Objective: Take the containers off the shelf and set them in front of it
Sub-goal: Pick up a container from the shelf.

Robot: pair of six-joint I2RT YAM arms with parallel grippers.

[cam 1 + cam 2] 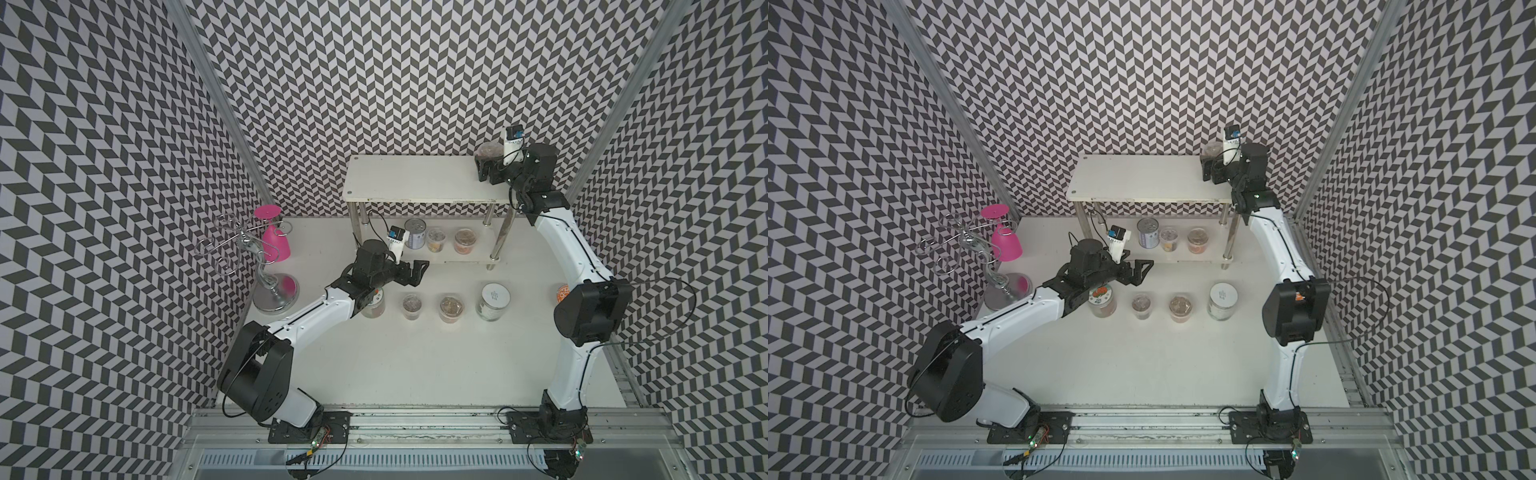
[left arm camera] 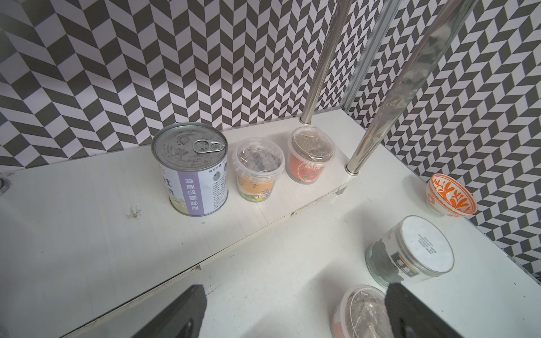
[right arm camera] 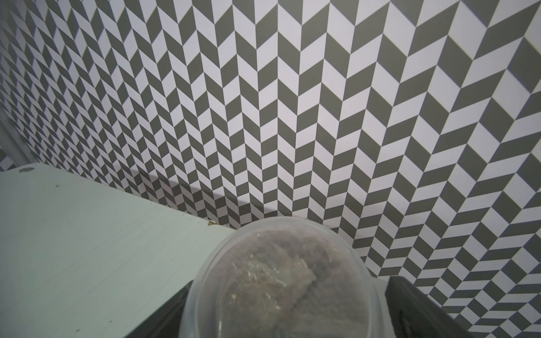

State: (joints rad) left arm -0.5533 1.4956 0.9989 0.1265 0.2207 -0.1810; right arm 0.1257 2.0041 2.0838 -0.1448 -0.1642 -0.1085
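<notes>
The white two-tier shelf (image 1: pixel 415 178) stands at the back. On its lower tier are a silver pull-tab can (image 2: pixel 190 169), a clear tub (image 2: pixel 259 172) and an orange-labelled tub (image 2: pixel 310 158). At the top tier's far right corner a clear tub (image 3: pixel 281 286) sits between the wide-apart fingers of my right gripper (image 1: pixel 487 165). On the table in front stand a teal-orange-lidded jar (image 1: pixel 1101 300), two tubs (image 1: pixel 412 306) (image 1: pixel 451 308) and a white-lidded jar (image 1: pixel 493 301). My left gripper (image 1: pixel 417 270) hovers open and empty before the lower tier, in front of the can.
A pink goblet (image 1: pixel 274 241) hangs upside down on a silver wire stand (image 1: pixel 245 253) at the left. An orange-patterned dish (image 2: pixel 450 194) sits by the right wall, mostly hidden behind my right elbow in a top view. Patterned walls close in on three sides.
</notes>
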